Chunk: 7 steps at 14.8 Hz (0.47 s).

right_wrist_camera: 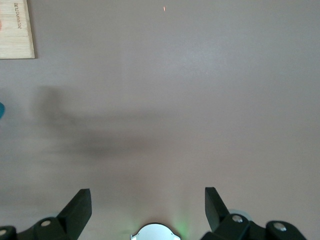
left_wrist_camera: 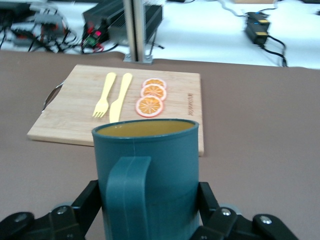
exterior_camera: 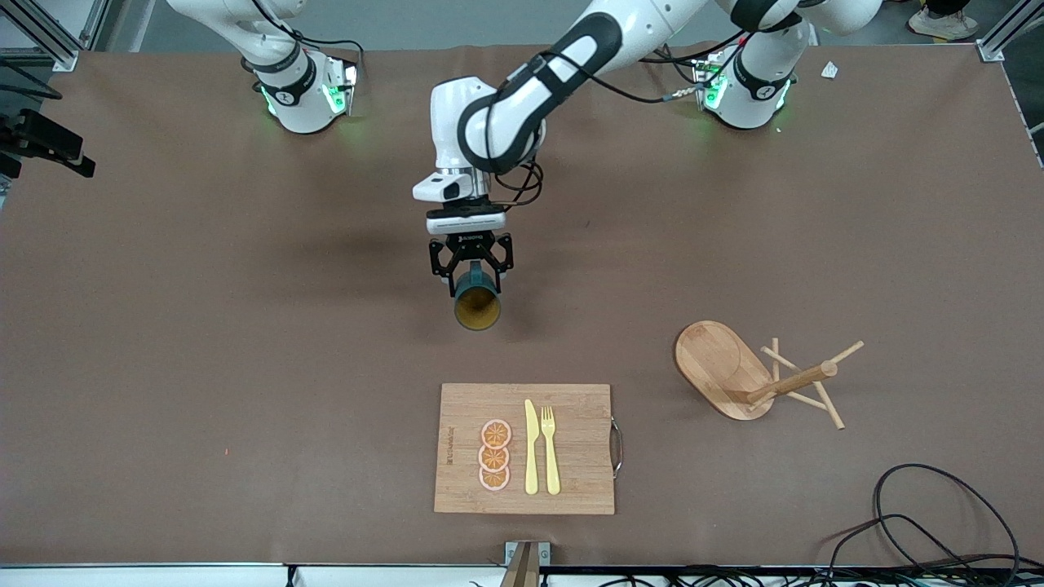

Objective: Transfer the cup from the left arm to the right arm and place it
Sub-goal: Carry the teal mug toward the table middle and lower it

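The left gripper (exterior_camera: 472, 277) hangs over the middle of the worktop (exterior_camera: 204, 342), and its jaws are pinching the cup (exterior_camera: 476, 300) from two sides, so the cup is carried in the air over the bare brown surface, between the robot bases and the cutting board (exterior_camera: 571, 481). The cup is dark teal outside, and it lies tilted with its mouth turned toward the front camera, so the tan-gold inside is visible; nothing shows inside it. In the left wrist view the cup (left_wrist_camera: 147, 180) fills the lower part of the picture, its small handle faces the camera, and the black fingers (left_wrist_camera: 85, 205) press against its wall on both sides. The right gripper (right_wrist_camera: 148, 202) is seen at the left edge of the front view; its wrist view shows the jaws spread wide with nothing between them, above bare worktop, and this arm waits. On the cutting board, which is nearer to the front camera than the cup, three orange slices (exterior_camera: 494, 455) lie in a row, touching one another, and just beside them a yellow knife (exterior_camera: 531, 447) and a yellow fork (exterior_camera: 550, 450) lie side by side. Toward the left arm's end of the worktop a wooden peg rack (exterior_camera: 754, 379) stands upright on its base, well apart from the board.
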Tool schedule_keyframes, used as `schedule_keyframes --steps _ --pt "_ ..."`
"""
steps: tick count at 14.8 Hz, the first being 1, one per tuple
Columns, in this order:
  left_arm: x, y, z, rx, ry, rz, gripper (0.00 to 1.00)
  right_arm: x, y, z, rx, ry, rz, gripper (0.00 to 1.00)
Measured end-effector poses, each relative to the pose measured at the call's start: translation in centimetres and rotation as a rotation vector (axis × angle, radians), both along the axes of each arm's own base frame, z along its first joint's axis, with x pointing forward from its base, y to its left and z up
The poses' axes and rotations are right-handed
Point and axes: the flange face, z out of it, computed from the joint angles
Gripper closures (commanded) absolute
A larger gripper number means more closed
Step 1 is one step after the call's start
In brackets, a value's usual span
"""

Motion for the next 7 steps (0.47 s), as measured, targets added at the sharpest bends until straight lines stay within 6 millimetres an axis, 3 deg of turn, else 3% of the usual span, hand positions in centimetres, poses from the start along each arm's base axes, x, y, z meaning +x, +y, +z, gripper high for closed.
schedule_keyframes --steps 4,7 --pt "-4.1 -1.6 -4.6 0.077 -0.12 -0.08 0.42 -0.1 0.0 0.0 0.001 0.006 -0.001 0.0" --pt "-5.5 -1.6 -8.9 0.078 -0.276 -0.115 0.42 0.1 -0.1 -0.5 0.001 0.017 -0.003 0.0"
